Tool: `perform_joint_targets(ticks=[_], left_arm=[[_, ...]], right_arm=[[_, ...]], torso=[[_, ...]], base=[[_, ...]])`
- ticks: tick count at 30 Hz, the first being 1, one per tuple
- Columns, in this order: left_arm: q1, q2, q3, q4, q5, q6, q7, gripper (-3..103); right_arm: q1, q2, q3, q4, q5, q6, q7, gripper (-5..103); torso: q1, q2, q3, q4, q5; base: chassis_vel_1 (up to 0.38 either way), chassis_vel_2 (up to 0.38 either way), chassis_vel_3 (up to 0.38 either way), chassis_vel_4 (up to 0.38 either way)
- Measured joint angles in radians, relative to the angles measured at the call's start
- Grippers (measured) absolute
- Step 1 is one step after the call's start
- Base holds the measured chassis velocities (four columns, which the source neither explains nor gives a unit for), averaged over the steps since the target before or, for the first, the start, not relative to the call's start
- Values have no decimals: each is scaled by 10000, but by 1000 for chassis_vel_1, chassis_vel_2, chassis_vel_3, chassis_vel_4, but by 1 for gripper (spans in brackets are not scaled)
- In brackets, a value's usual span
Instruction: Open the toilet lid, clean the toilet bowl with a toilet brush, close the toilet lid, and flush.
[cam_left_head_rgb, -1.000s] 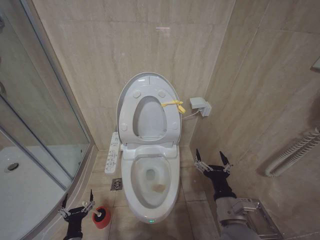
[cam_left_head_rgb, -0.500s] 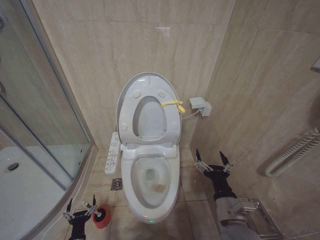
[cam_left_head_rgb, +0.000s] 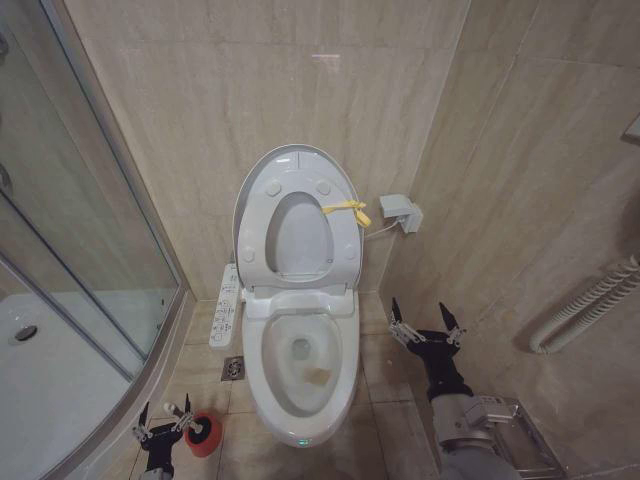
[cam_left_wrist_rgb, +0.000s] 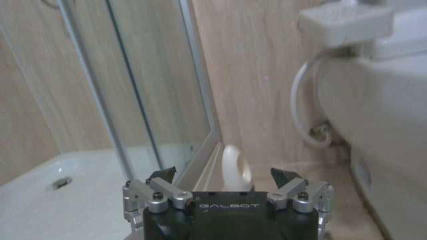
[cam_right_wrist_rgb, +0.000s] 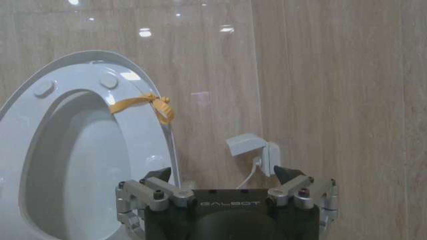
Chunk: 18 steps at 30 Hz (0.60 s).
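Two grippers sit low at the near edge of the head view, both with fingers spread and holding nothing. The left gripper is at the bottom left, just beside the toilet brush, whose red base holder stands on the floor tiles next to the curved shower tray. Over the last second this gripper has slid toward the lower edge and a little closer to the brush, so I judge the robot is lining up to take the handle; nothing is gripped yet. The brush's white handle reaches up between the open fingers, near but seemingly apart; contact cannot be confirmed. The right gripper hangs unchanged beside the toilet on the right, well apart from the brush.

Farther off, the toilet bowl is open at the centre of the floor. Beyond it the toilet lid stands upright against the tiled wall with the seat ring raised against it, a yellow tie at its right edge. The lid-opening step looks finished; scrubbing has not begun.
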Motion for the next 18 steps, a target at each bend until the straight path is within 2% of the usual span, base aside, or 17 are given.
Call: perform_joint_targets(ticks=[12, 13, 18], left_arm=[[-510, -39, -10, 1132, 39, -395, 812, 97], [-543, -39, -18, 1182, 39, -445, 894, 84], [-639, -39, -77, 1399, 44, -783, 1335, 84]], right_arm=[[0, 0, 0, 0, 0, 0, 0, 100], [0, 0, 0, 0, 0, 0, 0, 100], [0, 0, 0, 0, 0, 0, 0, 100]], torso=[[0, 0, 0, 1, 0], [0, 0, 0, 1, 0], [0, 0, 0, 1, 0]], base=[[0, 0, 0, 0], [0, 0, 0, 0], [0, 0, 0, 0]])
